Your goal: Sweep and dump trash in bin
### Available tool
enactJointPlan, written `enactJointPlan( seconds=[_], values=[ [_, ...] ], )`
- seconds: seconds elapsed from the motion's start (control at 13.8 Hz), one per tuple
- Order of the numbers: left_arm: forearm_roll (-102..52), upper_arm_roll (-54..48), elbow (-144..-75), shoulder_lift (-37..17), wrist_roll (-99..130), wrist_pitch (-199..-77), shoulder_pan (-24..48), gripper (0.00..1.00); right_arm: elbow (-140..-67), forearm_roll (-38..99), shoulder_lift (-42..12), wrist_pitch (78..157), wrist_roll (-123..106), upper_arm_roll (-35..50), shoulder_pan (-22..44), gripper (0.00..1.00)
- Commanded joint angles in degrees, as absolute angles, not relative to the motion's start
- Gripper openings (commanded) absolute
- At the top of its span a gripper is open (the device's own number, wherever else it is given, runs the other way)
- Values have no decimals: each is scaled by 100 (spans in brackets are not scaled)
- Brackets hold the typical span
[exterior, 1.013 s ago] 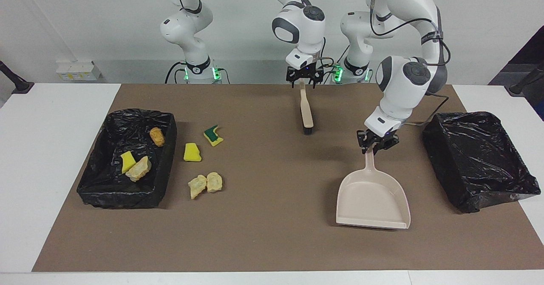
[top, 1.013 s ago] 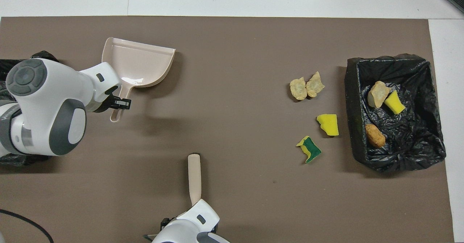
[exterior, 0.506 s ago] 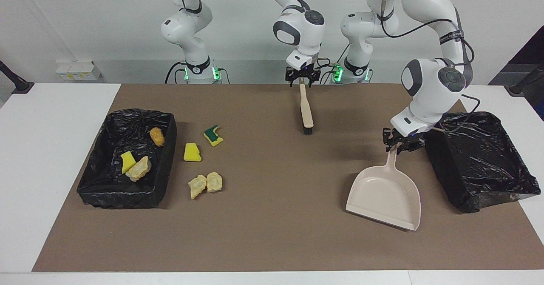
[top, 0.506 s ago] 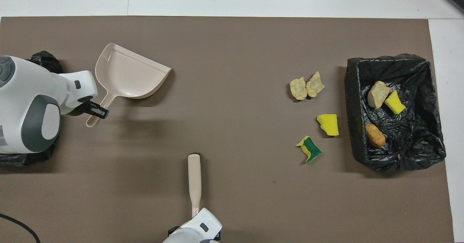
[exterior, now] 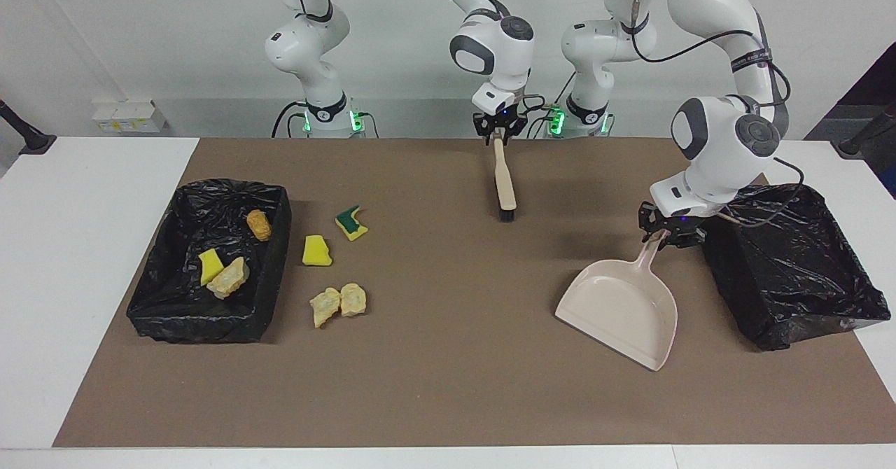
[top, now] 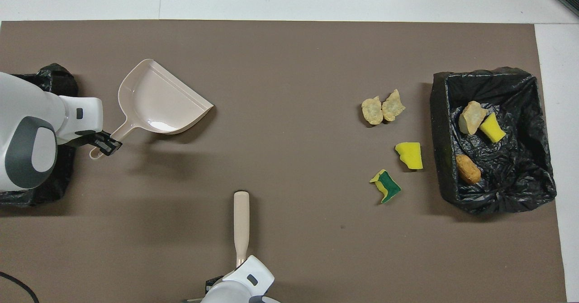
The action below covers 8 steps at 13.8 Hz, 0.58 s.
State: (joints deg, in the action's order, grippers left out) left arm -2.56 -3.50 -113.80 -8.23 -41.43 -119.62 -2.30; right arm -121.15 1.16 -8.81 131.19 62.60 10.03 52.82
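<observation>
Trash lies on the brown mat: two tan chunks (exterior: 339, 304) (top: 382, 109), a yellow sponge bit (exterior: 316, 251) (top: 410, 154) and a green-topped bit (exterior: 351, 222) (top: 385, 186). Beside them, the black-lined bin (exterior: 278, 252) (top: 436, 158) at the right arm's end holds three more scraps. My left gripper (exterior: 665, 234) (top: 103, 144) is shut on the handle of the beige dustpan (exterior: 619, 304) (top: 158, 99), which sits low over the mat and turned slantwise. My right gripper (exterior: 498, 127) (top: 239, 267) is shut on the handle end of the beige brush (exterior: 504, 185) (top: 241, 217), which lies on the mat.
A second black-lined bin (exterior: 728, 273) (top: 54, 74) stands at the left arm's end, right beside the left gripper and partly under that arm in the overhead view. White table (exterior: 91, 245) borders the mat at both ends.
The left arm swung the dustpan toward the bin at its own end and turned the pan slantwise. The right gripper closed on the brush handle's end.
</observation>
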Motion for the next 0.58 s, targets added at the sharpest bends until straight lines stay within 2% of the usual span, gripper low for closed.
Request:
enactJointPlan(
  seconds=[0.0, 0.29, 0.36, 0.51],
  values=[
    [-220, -396, -10988, -975, -4271, -11831, -290, 0, -12067, 229, -914, 13219, 6346, 1002, 5195, 0],
    [-167, -404, -10890, -1037, -4743, -11795, -264, 0, -12015, 132, -739, 13140, 6416, 958, 4713, 0],
    [-167, -404, -10890, -1037, -4955, -11821, -238, 0, -12041, 97, -573, 13087, 6399, 958, 4528, 0],
    [-158, -404, -10907, -1037, -5053, -11795, -150, 0, -12067, 70, -20, 12467, 6206, 967, 4028, 0]
  ],
)
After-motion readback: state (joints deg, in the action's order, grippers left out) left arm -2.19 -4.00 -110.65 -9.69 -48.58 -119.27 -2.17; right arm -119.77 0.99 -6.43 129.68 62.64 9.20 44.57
